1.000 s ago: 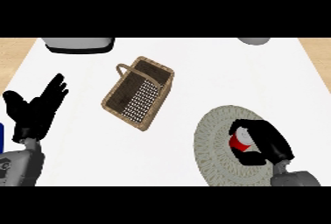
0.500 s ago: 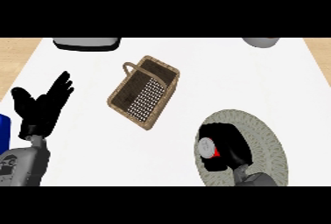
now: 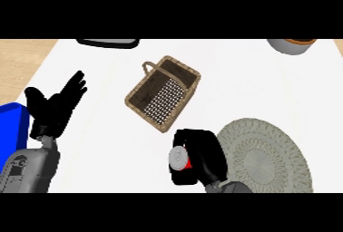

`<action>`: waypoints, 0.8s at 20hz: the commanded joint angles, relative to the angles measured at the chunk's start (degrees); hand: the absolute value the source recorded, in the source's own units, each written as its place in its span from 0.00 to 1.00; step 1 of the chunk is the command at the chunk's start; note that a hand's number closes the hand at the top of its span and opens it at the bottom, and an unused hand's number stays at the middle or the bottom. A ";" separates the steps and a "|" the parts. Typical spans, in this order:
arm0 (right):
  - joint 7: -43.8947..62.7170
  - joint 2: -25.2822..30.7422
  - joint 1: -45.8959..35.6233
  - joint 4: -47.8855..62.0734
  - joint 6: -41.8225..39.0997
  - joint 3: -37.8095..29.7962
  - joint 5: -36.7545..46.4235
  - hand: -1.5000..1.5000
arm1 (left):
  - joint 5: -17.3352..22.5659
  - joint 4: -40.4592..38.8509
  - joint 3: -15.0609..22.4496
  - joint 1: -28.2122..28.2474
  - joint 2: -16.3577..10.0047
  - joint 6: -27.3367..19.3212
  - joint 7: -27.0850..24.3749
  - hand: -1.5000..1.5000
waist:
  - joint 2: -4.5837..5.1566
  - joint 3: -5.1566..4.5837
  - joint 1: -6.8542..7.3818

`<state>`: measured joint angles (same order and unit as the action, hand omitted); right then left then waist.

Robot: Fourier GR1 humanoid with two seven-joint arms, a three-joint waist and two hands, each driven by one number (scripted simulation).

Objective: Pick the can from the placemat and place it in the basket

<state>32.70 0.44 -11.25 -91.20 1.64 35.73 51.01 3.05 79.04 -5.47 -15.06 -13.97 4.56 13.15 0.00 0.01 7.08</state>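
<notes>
Now the fingers (image 3: 201, 147) of the right hand (image 3: 206, 159) are curled round the can (image 3: 178, 158), so it is held between fingers and thumb. Only the can's grey top and a bit of red can be seen; the rest is hidden by the hand. The can is found just past the left rim of the placemat (image 3: 275, 154), between the mat and the basket (image 3: 186, 99). Whether it touches the tabletop (image 3: 100, 145) cannot be told.

Things could go wrong from here. If the can is carried too low, the basket's near rim could be bumped and the basket pushed away or tipped. If the fingers are opened too soon, the round can could be dropped outside and might roll off.

Only bare tabletop is seen between the hand and the basket, so the way looks short and open. The left hand (image 3: 57, 106) is held open at the left, fingers spread and pointing up, well apart from the basket. A blue box (image 3: 12, 124) is seen at the left edge, and a pot (image 3: 291, 45) at the far edge, both well away.
</notes>
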 commanded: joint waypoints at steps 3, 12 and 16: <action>8.11 -0.43 -7.72 -5.84 12.29 6.31 -2.55 1.00 | -0.14 -0.52 1.59 -0.94 1.00 0.76 0.51 0.50 | -0.59 0.04 1.85; 25.12 -0.44 -20.79 -5.86 22.26 7.85 4.36 1.00 | -0.34 -1.71 1.76 -1.56 1.10 0.72 1.17 0.50 | -1.39 -0.74 1.03; 31.57 -0.43 -26.92 -4.14 22.45 7.46 6.36 1.00 | -1.06 -2.09 2.19 -2.07 1.35 0.21 1.16 0.50 | -1.30 -0.83 1.14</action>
<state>56.57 0.12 -32.70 -96.44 21.94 43.21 55.34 2.34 77.36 -3.69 -16.86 -13.00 4.99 14.21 -1.28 -0.67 8.22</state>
